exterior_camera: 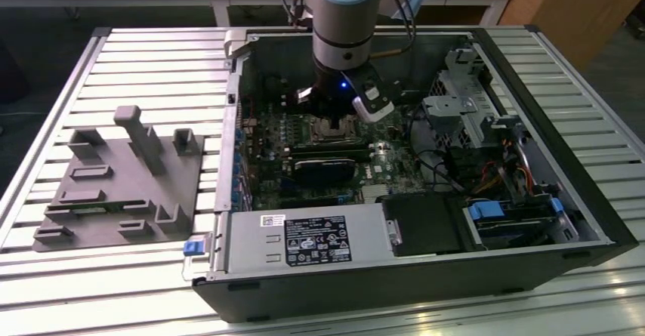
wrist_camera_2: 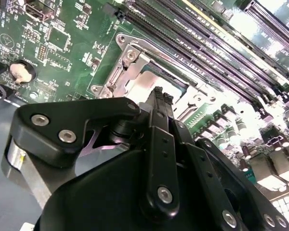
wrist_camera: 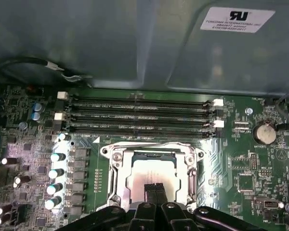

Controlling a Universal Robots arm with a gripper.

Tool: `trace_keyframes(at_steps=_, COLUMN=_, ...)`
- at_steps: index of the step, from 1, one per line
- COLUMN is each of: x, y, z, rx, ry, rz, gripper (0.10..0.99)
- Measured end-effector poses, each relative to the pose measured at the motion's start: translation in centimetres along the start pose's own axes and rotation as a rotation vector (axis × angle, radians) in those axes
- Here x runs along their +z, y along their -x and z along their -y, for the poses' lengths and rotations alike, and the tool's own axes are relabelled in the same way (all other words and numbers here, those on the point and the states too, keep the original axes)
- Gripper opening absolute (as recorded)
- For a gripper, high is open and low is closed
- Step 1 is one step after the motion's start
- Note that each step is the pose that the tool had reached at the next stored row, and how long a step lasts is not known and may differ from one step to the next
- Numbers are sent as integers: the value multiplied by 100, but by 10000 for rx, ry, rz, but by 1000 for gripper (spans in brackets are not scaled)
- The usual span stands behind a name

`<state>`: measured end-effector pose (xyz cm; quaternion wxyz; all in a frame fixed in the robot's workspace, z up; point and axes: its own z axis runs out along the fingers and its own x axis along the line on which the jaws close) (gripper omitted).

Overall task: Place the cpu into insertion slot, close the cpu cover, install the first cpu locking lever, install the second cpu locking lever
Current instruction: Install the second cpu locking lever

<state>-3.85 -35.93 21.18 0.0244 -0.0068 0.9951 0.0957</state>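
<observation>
Eight memory slots (wrist_camera: 139,115) beside, seemingly, gripper (wrist_camera: 155,188).

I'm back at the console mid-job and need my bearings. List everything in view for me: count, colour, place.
Computer case: one, black, open, on the slatted table.
Motherboard: one, green, inside the case.
Insertion slot: one, metal-rimmed, mid-board, beside the memory slots.
Cpu: one, silvery, lying in the slot under the fingertips.
Memory slots: eight, black, all but one empty.
Coin cell: one, silver, on the board.
Fixture block: one, grey, on the table at the exterior view's left.
Gripper: one, black, fingers together over the cpu.
</observation>
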Motion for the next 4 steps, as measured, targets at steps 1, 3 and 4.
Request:
trace_keyframes(at_steps=1, x=0, y=0, z=-2, rx=0, ry=0, rz=0, gripper=106)
trace_keyframes(at_steps=3, x=1, y=0, z=-4, rx=0, ry=0, rz=0, gripper=106)
trace_keyframes(at_steps=4, x=1, y=0, z=-4, rx=0, ry=0, rz=0, gripper=106)
